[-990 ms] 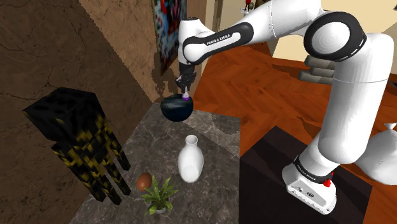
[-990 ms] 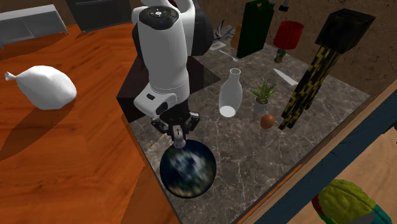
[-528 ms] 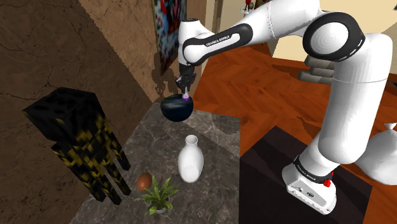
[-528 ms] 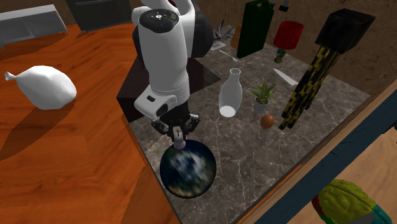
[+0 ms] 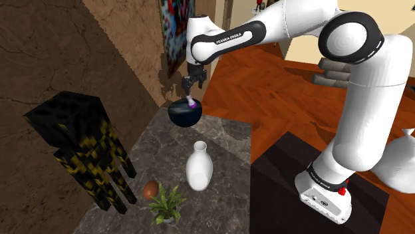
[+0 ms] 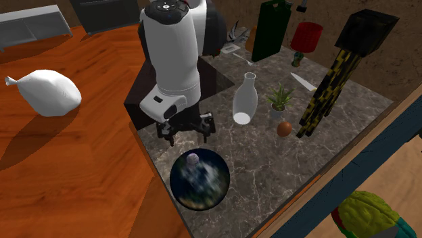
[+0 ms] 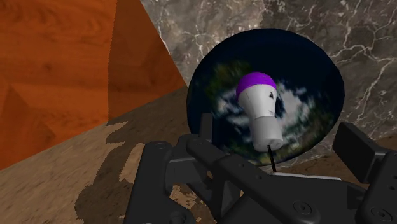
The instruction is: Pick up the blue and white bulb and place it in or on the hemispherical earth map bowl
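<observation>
The Franka arm [image 5: 369, 106] is showing white rounded shells w/ dark grey rings [image 5: 323, 41] at joints. A dark-edged white band [image 5: 223, 40] nr the wrist is carrying dark letters "FRANKA EMIKA". The base collar [image 5: 326, 183] is wearing a small red button [image 5: 342, 191]. The gripper [image 6: 187, 135] is looking all black, w/ round screws [image 7: 299, 207].

White bulb [image 7: 259, 108], purple end down, inside dark earth-map bowl [image 7: 305, 70] at veined tabletop [image 7: 362, 32] corner
</observation>
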`<state>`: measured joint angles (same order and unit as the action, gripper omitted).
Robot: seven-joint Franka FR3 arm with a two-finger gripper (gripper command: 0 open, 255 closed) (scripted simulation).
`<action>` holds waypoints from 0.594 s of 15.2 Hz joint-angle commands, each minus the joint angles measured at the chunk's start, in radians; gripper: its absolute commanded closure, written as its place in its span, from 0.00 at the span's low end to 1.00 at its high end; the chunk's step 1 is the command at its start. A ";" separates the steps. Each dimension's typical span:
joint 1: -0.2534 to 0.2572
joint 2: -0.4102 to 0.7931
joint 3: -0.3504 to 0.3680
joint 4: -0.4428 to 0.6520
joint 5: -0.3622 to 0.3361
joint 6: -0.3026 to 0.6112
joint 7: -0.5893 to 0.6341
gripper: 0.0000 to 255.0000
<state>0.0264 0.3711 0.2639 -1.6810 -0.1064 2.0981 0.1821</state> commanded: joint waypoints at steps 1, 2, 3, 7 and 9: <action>-0.001 -0.027 0.004 0.023 0.008 -0.049 -0.003 0.00; -0.002 -0.036 0.005 0.037 0.011 -0.072 -0.005 0.00; -0.002 -0.036 0.005 0.037 0.011 -0.072 -0.005 0.00; -0.002 -0.036 0.005 0.037 0.011 -0.072 -0.005 0.00; -0.002 -0.036 0.005 0.037 0.011 -0.072 -0.005 0.00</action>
<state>0.0244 0.3348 0.2691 -1.6447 -0.0949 2.0262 0.1771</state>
